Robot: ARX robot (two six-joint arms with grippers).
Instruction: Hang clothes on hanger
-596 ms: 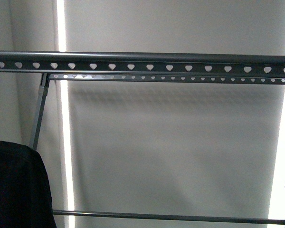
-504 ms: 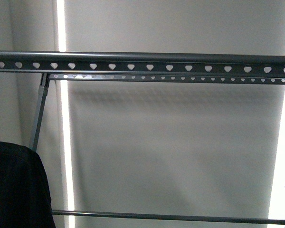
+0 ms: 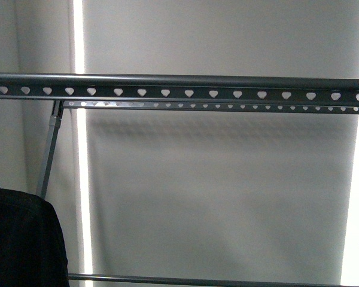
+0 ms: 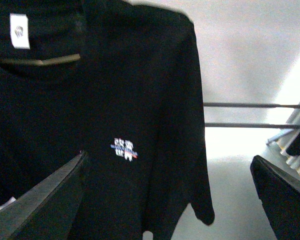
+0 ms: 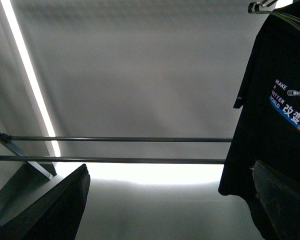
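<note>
Front view: the hanger stretches its heart-punched rail across the top. A black T-shirt bulges low on the left-arm side, and neither claw shows.

Left wrist view: the left claw is spread wide, clamping nothing. The black T-shirt hangs just beyond it, behind one finger and reaching into the gap.

Right wrist view: the right claw is likewise spread and empty. A printed T-shirt hangs past one finger — the rack's two lower bars cross beyond the gap.

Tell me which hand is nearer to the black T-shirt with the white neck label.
Left. The T-shirt hangs close in front of the left hand, filling much of its view. The right hand points at the rack's lower bars, beside a different printed shirt.
</note>
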